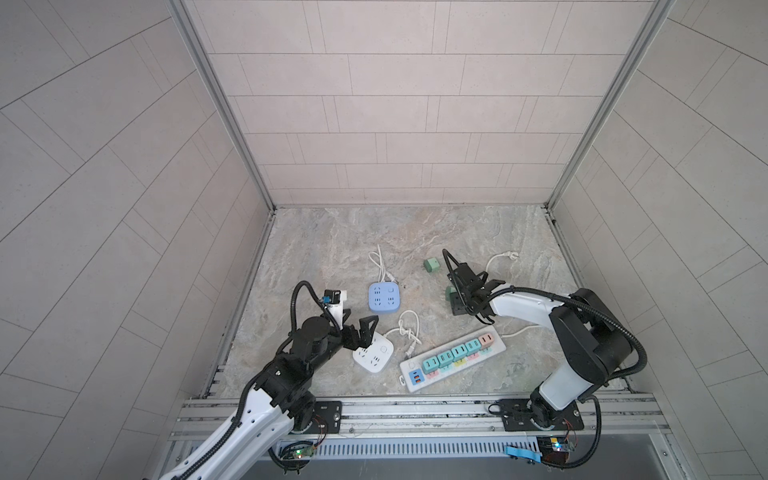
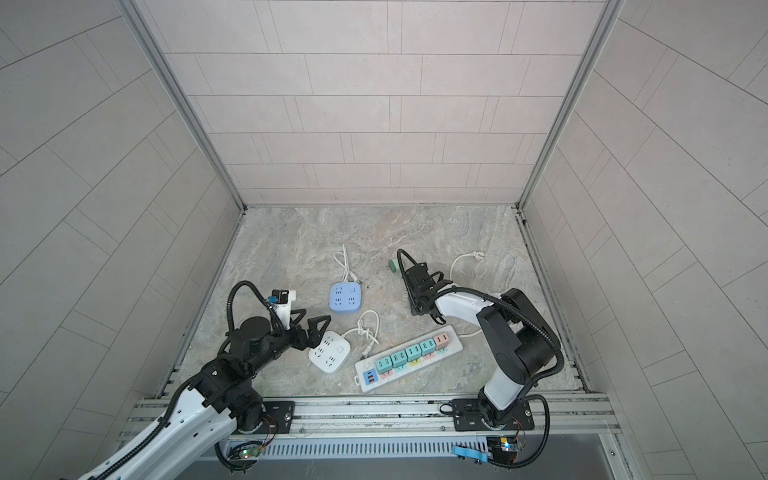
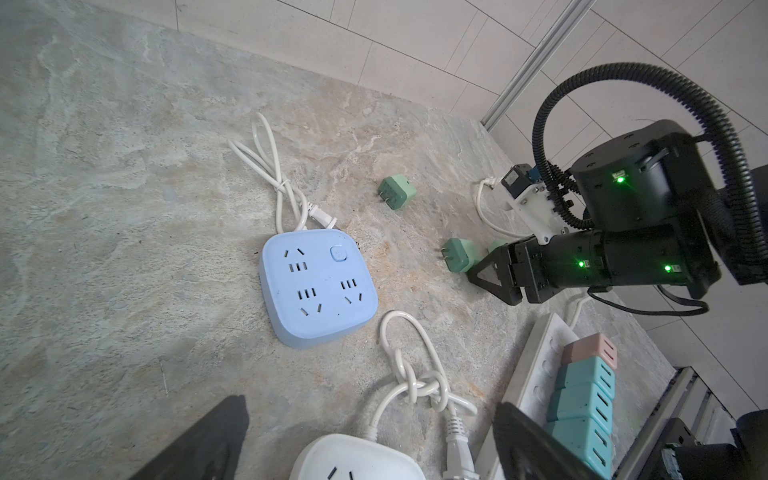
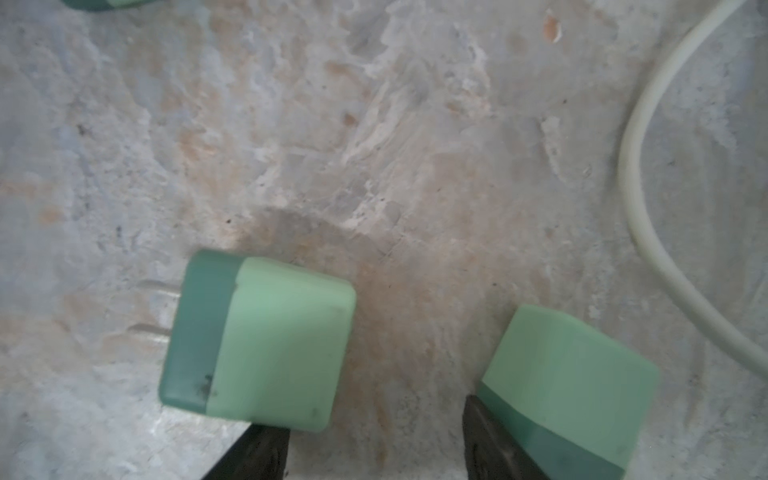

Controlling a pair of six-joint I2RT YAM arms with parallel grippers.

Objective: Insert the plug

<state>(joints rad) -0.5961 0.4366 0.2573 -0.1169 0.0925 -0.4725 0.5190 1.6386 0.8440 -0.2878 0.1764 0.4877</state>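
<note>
Looks like the pick-up step: right claw (image 4: 370,419) parted, empty, low over the desk (image 4: 374,145) between two loose green plugs (image 4: 257,340); left claw (image 1: 359,334) spread wide, empty. Next calls for centring on one plug and clamping.

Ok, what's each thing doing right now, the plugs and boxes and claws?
left gripper, open, empty.
right gripper, open, empty.
first green plug, loose, unplugged.
second green plug, loose, unplugged.
third green plug, loose, unplugged.
long power strip, holding five seated plugs.
blue socket box, empty.
white socket box, empty where visible.
</note>
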